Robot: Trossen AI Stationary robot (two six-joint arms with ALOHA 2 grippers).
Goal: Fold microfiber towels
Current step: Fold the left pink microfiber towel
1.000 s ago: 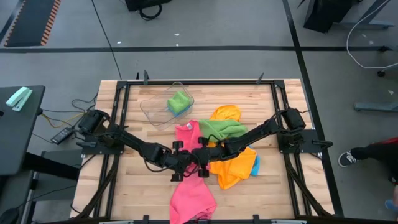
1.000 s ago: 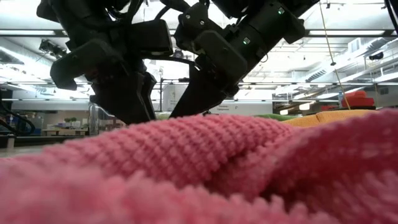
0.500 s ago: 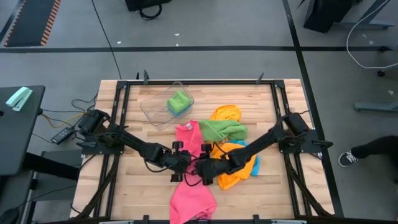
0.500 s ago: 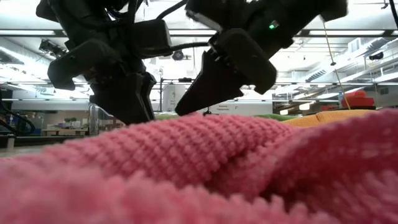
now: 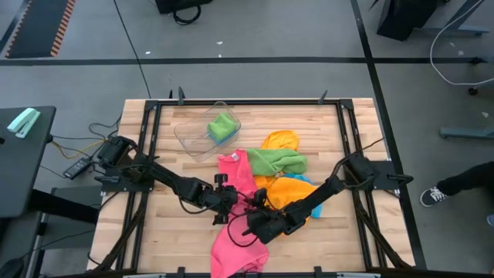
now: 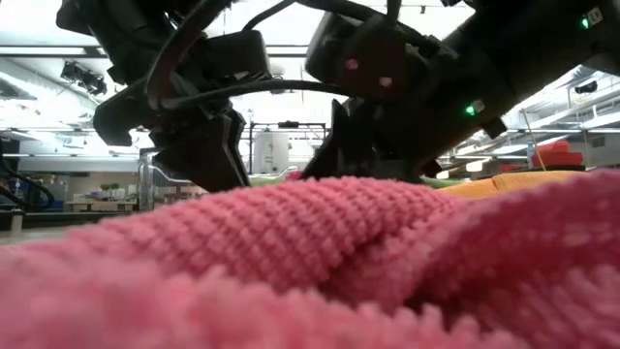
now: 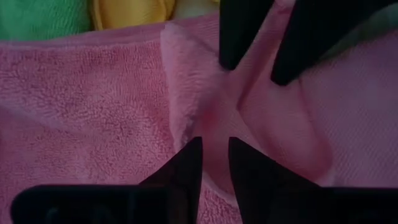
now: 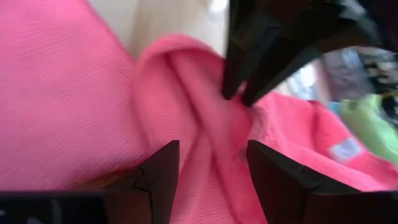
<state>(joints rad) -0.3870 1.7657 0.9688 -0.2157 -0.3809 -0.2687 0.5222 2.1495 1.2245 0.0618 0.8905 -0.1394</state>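
Note:
A pink towel (image 5: pixel 238 232) lies crumpled on the wooden table, running from mid-table to the near edge. My left gripper (image 5: pixel 233 208) reaches in from the left and is part open beside a raised fold of it. My right gripper (image 5: pixel 248 224) comes in low from the right and is open. Its fingers (image 7: pixel 239 37) stand on either side of the same pink ridge (image 8: pixel 205 134), facing the left gripper. A green towel (image 5: pixel 276 161), two orange towels (image 5: pixel 289 193) and a blue one (image 5: pixel 316 205) lie heaped to the right of the pink one. My left gripper's two fingers stand apart beside a raised fold (image 7: pixel 214 134) near the middle of the pink towel. They slant down from the table's left. The fold stands up as a ridge and the rest of the towel lies on the table. My right gripper's fingertips sit at the cloth beside the ridge; whether they touch it, I cannot tell.
A clear plastic tub (image 5: pixel 193 135) holding a green cloth (image 5: pixel 222 126) stands at the far left of the table. The heap of towels fills the table's middle and right. Bare wood (image 5: pixel 174 232) shows at the near left.
My right gripper has swung from the green and orange towels toward the near edge and down onto the pink towel. It has rolled about its wrist and opened. My left gripper has kept its place beside the pink fold.

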